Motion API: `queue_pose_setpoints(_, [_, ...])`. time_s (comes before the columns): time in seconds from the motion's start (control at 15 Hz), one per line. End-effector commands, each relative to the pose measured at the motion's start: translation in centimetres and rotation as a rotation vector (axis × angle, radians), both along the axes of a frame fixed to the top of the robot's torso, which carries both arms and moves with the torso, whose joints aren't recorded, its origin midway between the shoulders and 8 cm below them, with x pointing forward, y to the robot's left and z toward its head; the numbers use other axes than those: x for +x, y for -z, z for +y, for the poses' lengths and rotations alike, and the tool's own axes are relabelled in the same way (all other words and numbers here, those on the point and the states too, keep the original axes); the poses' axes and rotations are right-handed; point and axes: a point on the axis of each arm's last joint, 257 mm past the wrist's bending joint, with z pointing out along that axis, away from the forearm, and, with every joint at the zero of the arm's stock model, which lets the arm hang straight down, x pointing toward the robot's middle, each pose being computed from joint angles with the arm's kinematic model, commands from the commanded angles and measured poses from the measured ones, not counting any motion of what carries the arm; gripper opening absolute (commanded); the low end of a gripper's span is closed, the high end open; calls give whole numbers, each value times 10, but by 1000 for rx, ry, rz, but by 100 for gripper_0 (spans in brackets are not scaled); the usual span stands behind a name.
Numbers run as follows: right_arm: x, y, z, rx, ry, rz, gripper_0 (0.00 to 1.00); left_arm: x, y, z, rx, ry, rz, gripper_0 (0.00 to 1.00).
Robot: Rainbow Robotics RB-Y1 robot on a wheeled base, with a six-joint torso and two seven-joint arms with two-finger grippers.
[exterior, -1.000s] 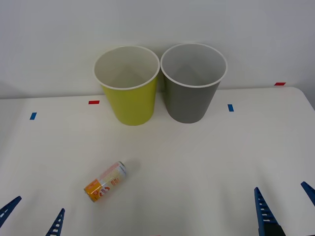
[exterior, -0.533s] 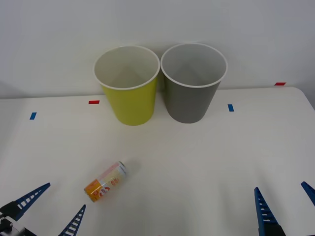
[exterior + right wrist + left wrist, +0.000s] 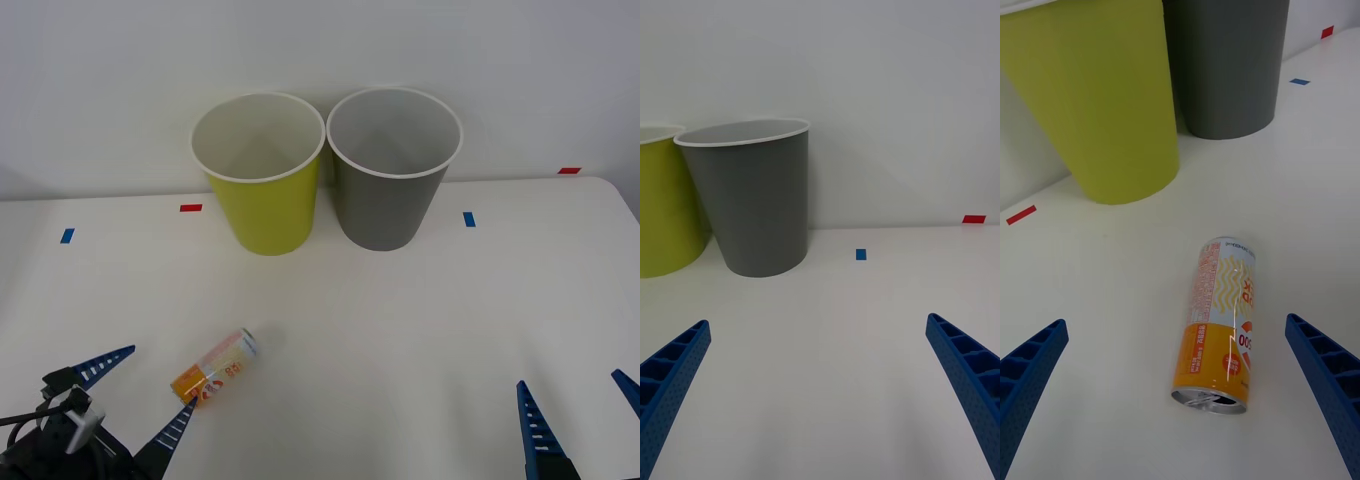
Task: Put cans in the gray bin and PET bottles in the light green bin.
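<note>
At the lower left of the front view the left gripper (image 3: 150, 395) has its jaws spread wide, one fingertip (image 3: 182, 418) just beside the orange end of the can (image 3: 214, 368), which lies on its side on the white table (image 3: 400, 330). The right gripper (image 3: 575, 400), at the lower right, is likewise spread wide over bare table. Toward the top centre stand the light green bin (image 3: 262, 175) and the gray bin (image 3: 391, 170), side by side.

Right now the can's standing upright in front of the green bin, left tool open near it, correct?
Not upright: the drink can lies on its side on the table, as the front view shows. It is in front of the light green bin, with the open left tool near it.
</note>
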Motion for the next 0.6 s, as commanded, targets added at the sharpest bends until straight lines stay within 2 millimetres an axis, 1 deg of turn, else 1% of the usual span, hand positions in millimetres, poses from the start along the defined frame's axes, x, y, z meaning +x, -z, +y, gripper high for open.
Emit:
queue_pose_setpoints(0.07, [0,0,0,0,0,0,100,3,2,-16,37,34,58,100])
queue_pose_setpoints(0.2, [0,0,0,0,0,0,100,5,-1,-24,85,31,110,100])
queue_pose_setpoints(0.6, [0,0,0,0,0,0,100,18,-5,-28,214,15,209,100])
